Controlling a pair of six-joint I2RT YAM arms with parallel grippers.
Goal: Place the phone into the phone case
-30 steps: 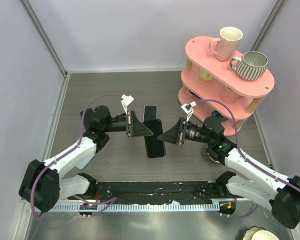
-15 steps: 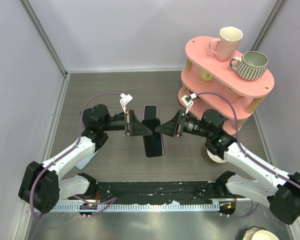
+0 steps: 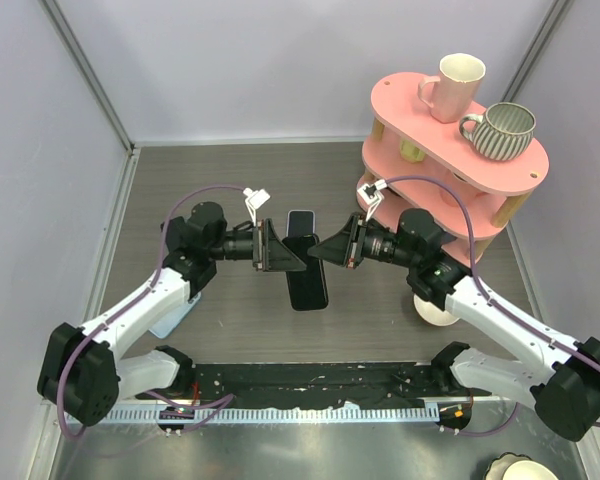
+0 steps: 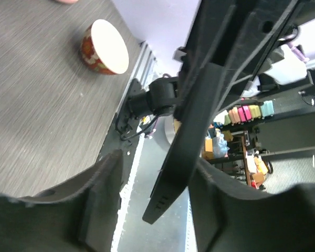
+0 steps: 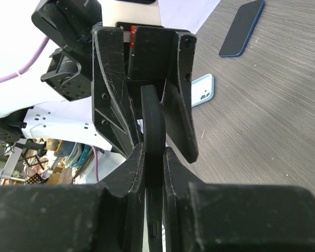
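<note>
Arms from both sides meet above the middle of the worktop, sharing one black slab held between them. It reads as the phone, probably already wrapped in a black case, though no seam shows and I cannot tell for sure. The right gripper is pinched narrow on the slab's faces and carries it. The left gripper reaches in from the opposite long edge. Its fingers stand wide around the slab with a gap showing, so it is not gripping.

My judgement on progress is this. If the phone sits in the case, the fitting is nearly finished. What remains is pressing any loose corner home and laying the slab down. If it does not, the insertion itself lies ahead.

The slab is thin and matte black, with a thick rounded rim that looks rubbery and a tiny side button. The worktop is grey with a fine wood grain.

A dark blue handset, smooth and glossy, lies flat just beyond the grippers toward the far edge. A pale blue phone with camera lenses on its back lies near the left edge.

A pink three-tier shelf on wooden posts fills the far right corner. It bears a smooth cream mug and a ribbed grey mug. A small red-patterned cup with a cream inside rests by the right arm.
</note>
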